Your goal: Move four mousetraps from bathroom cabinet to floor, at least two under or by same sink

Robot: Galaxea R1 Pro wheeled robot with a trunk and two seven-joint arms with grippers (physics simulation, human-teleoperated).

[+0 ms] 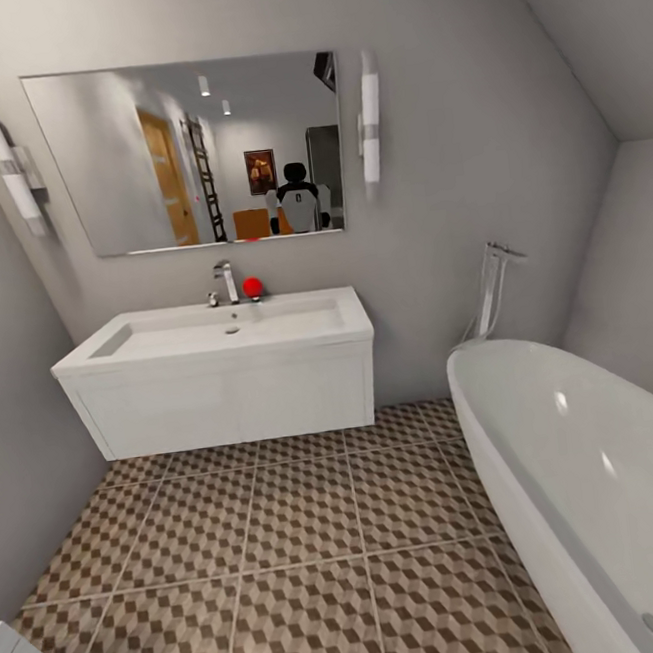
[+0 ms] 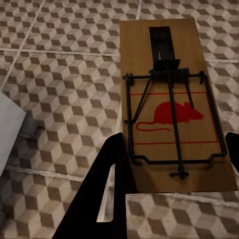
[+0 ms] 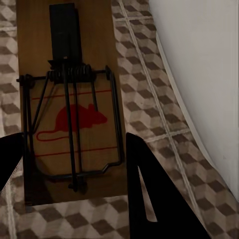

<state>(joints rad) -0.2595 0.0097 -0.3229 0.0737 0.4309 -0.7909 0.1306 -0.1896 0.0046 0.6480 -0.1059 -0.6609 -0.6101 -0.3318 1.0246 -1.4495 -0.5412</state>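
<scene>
Left claw (image 2: 172, 164): its 2 dark fingers sit at either long edge of a mousetrap (image 2: 174, 104), clamped across the board's width; the trap hangs flat above the bathroom floor (image 2: 64, 74), red mouse print and wire spring facing up.
Right claw (image 3: 74, 164): holding a second mousetrap (image 3: 69, 99) the same way, a finger on each long edge, board level over the tiles, with the white bathtub wall (image 3: 199, 64) close beside it.
Why held so: gripping the boards by their edges keeps the fingers off the spring bar and leaves the flat underside free to be set straight down on the tiles, I judge.
Bathroom sink (image 1: 216, 328): white basin with a chrome tap (image 1: 226, 282) and a small red object (image 1: 252, 287) beside it, on a wall-hung vanity; open tiled floor (image 1: 288, 532) shows beneath and in front of it, well ahead of the robot.
Bathtub (image 1: 572, 462): along the robot's right, narrowing the lane to the sink.
Mirror (image 1: 187, 150): reflects the robot facing the sink.
Task stage: 2 traps are in hand and not yet down; judging by the facing, they are being carried toward the sink so they can land under or right next to it.
Risk: a tilted release could leave a trap off flat.
</scene>
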